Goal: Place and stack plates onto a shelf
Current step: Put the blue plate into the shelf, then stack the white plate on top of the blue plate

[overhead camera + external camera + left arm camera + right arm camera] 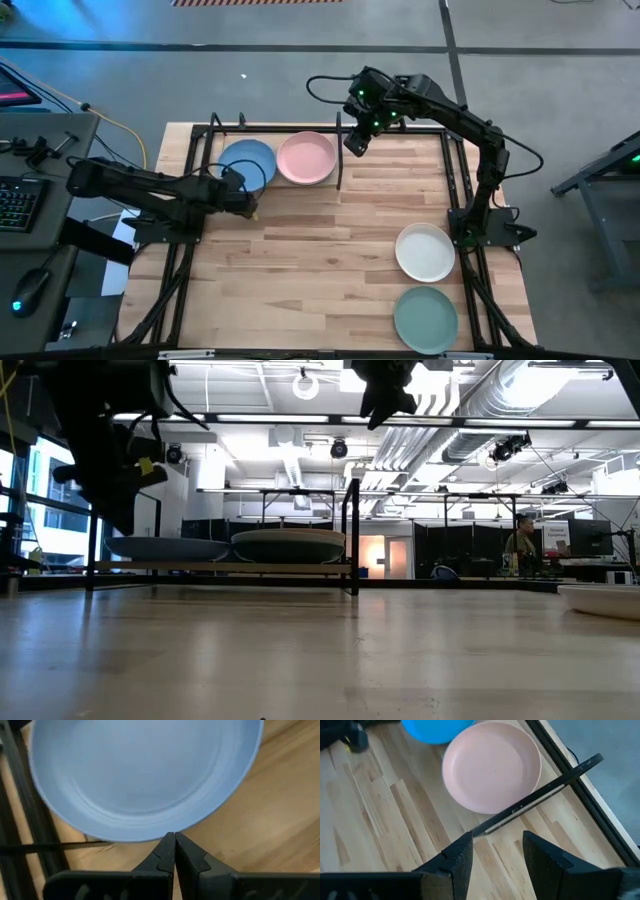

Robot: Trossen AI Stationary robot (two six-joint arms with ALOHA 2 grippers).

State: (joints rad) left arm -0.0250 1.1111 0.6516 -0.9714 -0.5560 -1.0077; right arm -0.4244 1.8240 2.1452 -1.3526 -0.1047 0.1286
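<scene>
Left gripper (pixel 174 840) pinched together, empty, right at the blue plate's (pixel 247 161) rim. Right gripper (pixel 492 852) spread apart above the shelf (pixel 388 168) edge beside the pink plate (pixel 306 157), bare table (pixel 320 270) nearby.

blue plate (pixel 247 160): light blue, plain matte, faint ring near rim
pink plate (pixel 306 157): pale pink, plain
white plate (pixel 425 251): white, plain
sage green plate (pixel 425 318): muted grey-green, plain
shelf (pixel 225 133): black rod frame, light wood board
table (pixel 330 260): light wood, butcher-block strips, straight grain
left gripper (pixel 174 851): black
right gripper (pixel 492 852): black
right arm (pixel 450 115): black, green lights near wrist
floor (pixel 560 80): grey
</scene>
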